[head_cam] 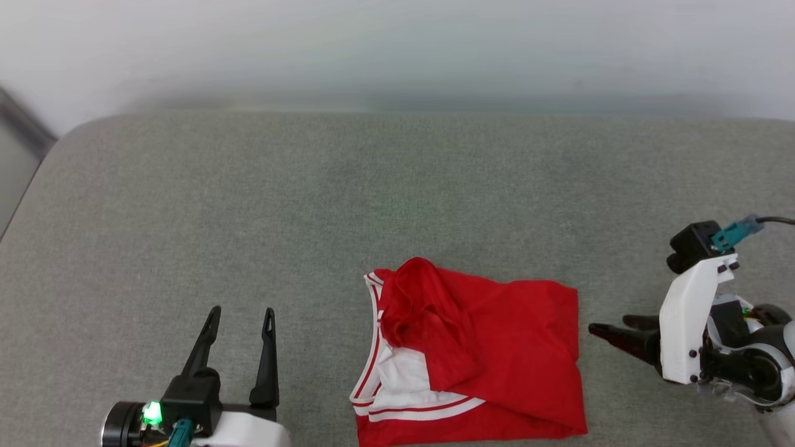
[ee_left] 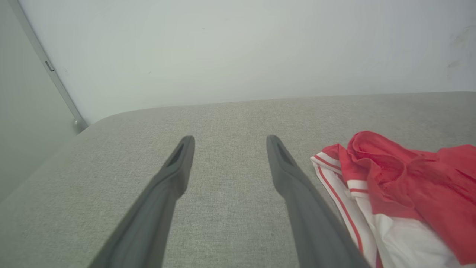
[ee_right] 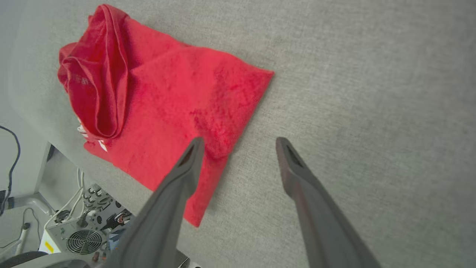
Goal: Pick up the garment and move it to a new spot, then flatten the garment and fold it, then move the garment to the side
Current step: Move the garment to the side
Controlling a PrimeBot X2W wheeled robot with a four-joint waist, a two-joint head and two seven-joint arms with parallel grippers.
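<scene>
Grey fabric surface (head_cam: 186,217), red jersey (head_cam: 484,347) bunched near its front edge.
The 2 pincers stood released and empty, the right pincer (head_cam: 607,324) just beside the red jersey, the left pincer (head_cam: 241,310) apart from it. It fitted a loose heap or a rough fold set aside; any lift would likely need all layers pinched.

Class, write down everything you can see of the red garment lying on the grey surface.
The garment is a red shirt of thin, slightly shiny fabric with a white panel and red-and-white striped trim on its left side. It lies roughly folded, a red fold bunched at its upper left, near the front edge of the grey cloth surface. The open right hand points at its right edge, close by; the open left hand stands apart on its left.
</scene>
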